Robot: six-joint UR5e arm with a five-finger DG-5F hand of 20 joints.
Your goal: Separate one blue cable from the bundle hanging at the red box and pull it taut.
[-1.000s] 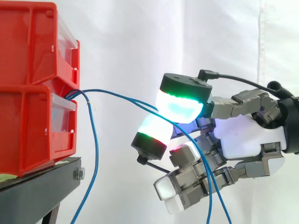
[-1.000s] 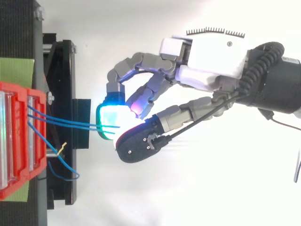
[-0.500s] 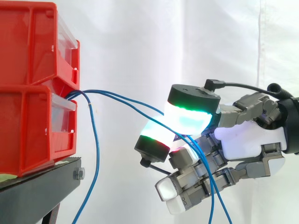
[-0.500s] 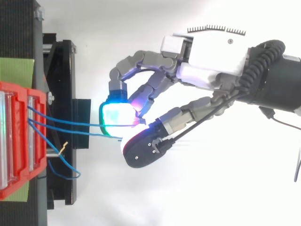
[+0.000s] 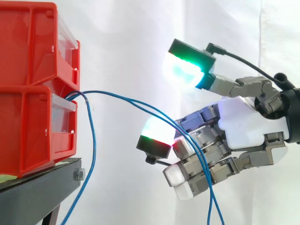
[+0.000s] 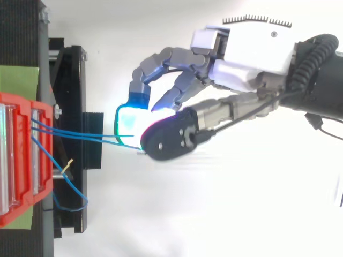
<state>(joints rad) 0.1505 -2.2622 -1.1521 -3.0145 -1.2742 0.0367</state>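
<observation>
The robot hand [image 5: 248, 126] is released: its thumb stands high above the half-bent fingers and pinches nothing. Two blue cables [image 5: 140, 106] run right from the red bins [image 5: 33, 89] and sag down across the fingers. A third cable [image 5: 93, 150] hangs beside the bins.

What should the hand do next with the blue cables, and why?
Probably lower the thumb to pinch just one of the blue cables against a fingertip. Both lie side by side across the fingers of the hand, and the thumb stands high above them, touching neither.
</observation>
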